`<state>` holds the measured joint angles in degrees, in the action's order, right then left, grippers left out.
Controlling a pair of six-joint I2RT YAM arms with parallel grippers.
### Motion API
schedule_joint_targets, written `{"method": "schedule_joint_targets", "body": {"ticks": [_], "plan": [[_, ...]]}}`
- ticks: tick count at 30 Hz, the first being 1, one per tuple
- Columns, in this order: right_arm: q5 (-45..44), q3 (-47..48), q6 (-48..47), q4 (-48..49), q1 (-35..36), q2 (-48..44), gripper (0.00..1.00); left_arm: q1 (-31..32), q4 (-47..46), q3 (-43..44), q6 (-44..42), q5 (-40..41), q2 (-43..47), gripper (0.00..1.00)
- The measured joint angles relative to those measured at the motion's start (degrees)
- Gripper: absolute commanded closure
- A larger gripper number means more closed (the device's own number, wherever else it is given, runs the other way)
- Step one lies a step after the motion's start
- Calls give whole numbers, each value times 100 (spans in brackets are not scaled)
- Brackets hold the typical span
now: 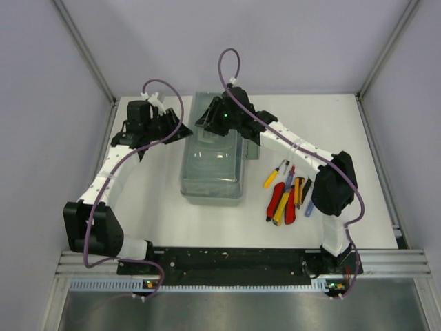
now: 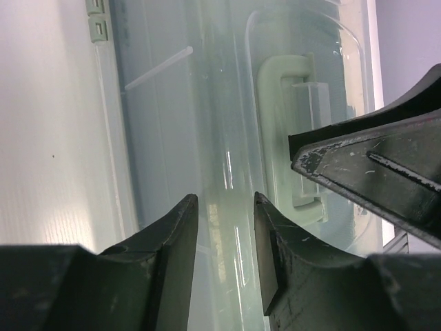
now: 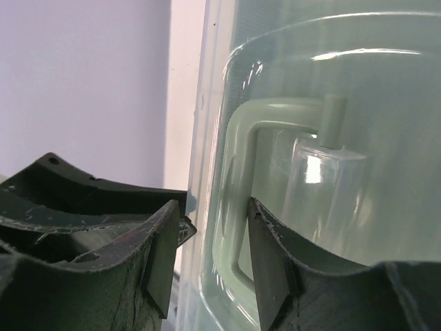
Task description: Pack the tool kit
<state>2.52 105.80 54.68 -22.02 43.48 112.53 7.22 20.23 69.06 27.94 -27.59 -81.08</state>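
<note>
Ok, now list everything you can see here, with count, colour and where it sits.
toolbox: one, translucent grey-green, middle of the table
handle: one, pale green, on the toolbox lid
hand tools: one cluster, red, yellow, blue and black, right of the toolbox
table: one, white, under everything
left gripper: one, black, over the toolbox lid, jaws apart
right gripper: one, black, beside the handle, jaws apart

You have one toolbox (image 1: 212, 181) at table (image 1: 148, 207) centre. Loose tools by right edge: two yellow-handled screwdrivers (image 1: 273, 178), one red-handled pliers (image 1: 275, 201), one blue-handled screwdriver (image 1: 309, 208). Rest of pile overlaps, can't count.
</note>
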Motion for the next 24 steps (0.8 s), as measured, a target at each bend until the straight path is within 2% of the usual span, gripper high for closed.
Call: {"method": "schedule_joint_targets", "body": {"ticks": [3,9,16,24], "plan": [[490,-481,367,636,-168,-136,59,0,17,4,4,2,0,53],[1252,-1373,1062,2192,-382,-258,62,-2,105,37,-2,55,0,50],[1541,-1814,1469,3080,-472,-289,62,7,208,140,-61,164,68,45],[1744,-2085,1814,3687,-479,-291,62,122,-9,166,-109,4,704,45]]}}
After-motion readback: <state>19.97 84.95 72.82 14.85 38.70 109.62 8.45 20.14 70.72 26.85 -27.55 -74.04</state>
